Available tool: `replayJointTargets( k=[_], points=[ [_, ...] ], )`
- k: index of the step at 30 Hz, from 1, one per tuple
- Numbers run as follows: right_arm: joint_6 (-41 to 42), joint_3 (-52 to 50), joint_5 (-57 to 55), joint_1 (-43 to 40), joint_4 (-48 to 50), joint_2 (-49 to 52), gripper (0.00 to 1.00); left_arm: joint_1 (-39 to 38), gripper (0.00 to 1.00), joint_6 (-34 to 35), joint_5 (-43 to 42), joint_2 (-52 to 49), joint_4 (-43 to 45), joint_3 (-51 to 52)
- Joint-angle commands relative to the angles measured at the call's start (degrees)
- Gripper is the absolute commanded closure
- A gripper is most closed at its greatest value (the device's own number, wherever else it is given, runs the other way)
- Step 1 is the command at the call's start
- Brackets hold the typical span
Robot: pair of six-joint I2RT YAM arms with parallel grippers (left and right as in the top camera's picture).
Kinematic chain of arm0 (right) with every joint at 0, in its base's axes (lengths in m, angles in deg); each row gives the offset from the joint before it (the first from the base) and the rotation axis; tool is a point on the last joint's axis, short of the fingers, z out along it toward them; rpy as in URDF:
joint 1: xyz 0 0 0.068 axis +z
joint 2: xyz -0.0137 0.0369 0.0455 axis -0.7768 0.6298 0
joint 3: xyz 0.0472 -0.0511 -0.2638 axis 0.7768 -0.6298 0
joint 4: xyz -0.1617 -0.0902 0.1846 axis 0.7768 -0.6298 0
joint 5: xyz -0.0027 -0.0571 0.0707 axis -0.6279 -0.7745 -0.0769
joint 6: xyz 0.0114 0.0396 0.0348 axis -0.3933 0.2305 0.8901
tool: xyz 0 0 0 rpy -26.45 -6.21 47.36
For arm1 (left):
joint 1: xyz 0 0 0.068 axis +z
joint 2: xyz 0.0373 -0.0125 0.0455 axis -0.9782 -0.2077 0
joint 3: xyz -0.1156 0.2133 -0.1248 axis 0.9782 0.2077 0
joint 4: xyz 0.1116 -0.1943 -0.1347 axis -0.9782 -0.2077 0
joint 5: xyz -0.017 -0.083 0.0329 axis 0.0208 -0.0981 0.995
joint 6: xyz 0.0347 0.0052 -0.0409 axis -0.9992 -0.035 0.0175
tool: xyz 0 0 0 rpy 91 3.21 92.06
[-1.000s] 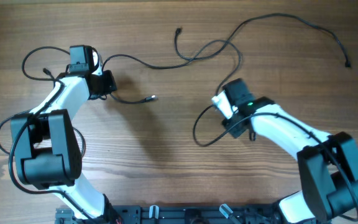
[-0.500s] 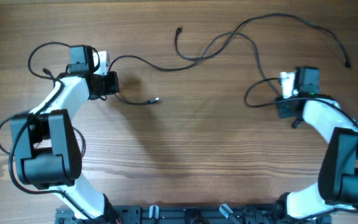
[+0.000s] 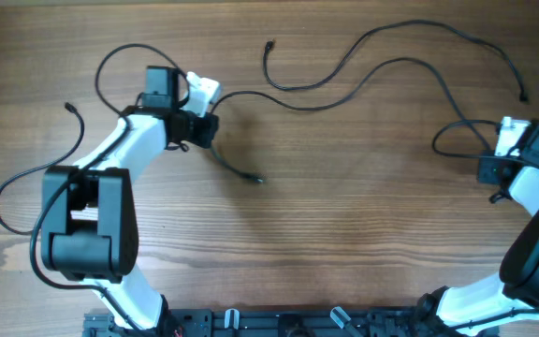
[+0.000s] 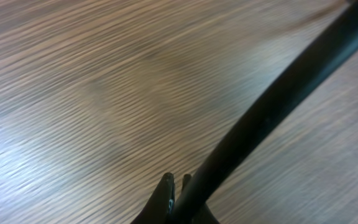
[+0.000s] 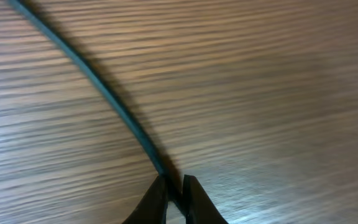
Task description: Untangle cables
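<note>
Jaws on both arms pinch one thin black cable (image 3: 391, 62), left near its silvery plug (image 3: 256, 179), right near the table's right edge. It lies spread wide across the surface (image 3: 344, 234), likely to free it from the second cable (image 3: 410, 24), which no longer crosses it.

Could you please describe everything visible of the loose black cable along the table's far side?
The loose cable is a thin, black, flexible cord, rubbery-looking, with a small plug tip at each end. It lies slack and flat on the wooden table, snaking in a wavy line from far middle to far right. As far as the overhead view shows, only the table touches it.
</note>
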Motion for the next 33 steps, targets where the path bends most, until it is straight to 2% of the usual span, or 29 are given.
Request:
replayJointTargets(
  k=[1,10,13,17,21,25,28,31,32,33],
  points=[
    [-1.38,-1.11,-0.48,-3.43,3.32,1.57,0.9,-3.02,0.96,-1.6,-1.29,1.6,0.68,-0.02],
    [-4.17,-1.05,2.75,-10.75,12.59,5.31,0.9,-8.76,0.96,-1.57,-1.31,1.6,-0.24,-0.02],
    [-3.93,-0.44,7.39,-10.78,12.26,7.89,0.9,-10.14,0.96,-1.57,-0.42,1.6,-0.63,-0.02],
    [-1.18,1.62,9.75,-10.78,9.99,7.76,0.9,-10.25,0.96,-1.55,5.68,1.6,-1.09,-0.02],
    [0.17,3.76,17.55,-10.78,5.66,7.74,0.89,-10.25,0.96,-1.57,8.76,1.6,-1.25,-0.02],
    [2.49,3.87,23.21,-10.78,5.6,6.95,0.85,-10.25,0.96,-1.68,17.88,1.18,-1.09,-0.02],
    [2.97,3.87,23.28,-10.78,5.9,4.87,0.84,-10.25,0.96,-8.11,23.02,0.83,-1.27,-0.02],
    [3.56,3.87,23.67,-10.78,6.08,2.95,0.82,-10.32,0.96,-13.07,22.73,0.72,-1.09,-0.02],
    [3.61,3.87,24.85,-10.78,5.88,2.51,0.83,-10.32,0.94,-14.58,22.73,0.63,-0.81,-0.02],
    [4.11,3.87,26.6,-10.73,5.86,2.14,0.81,-10.32,0.81,-16.68,22.75,0.48,-0.24,-0.02]
  ],
)
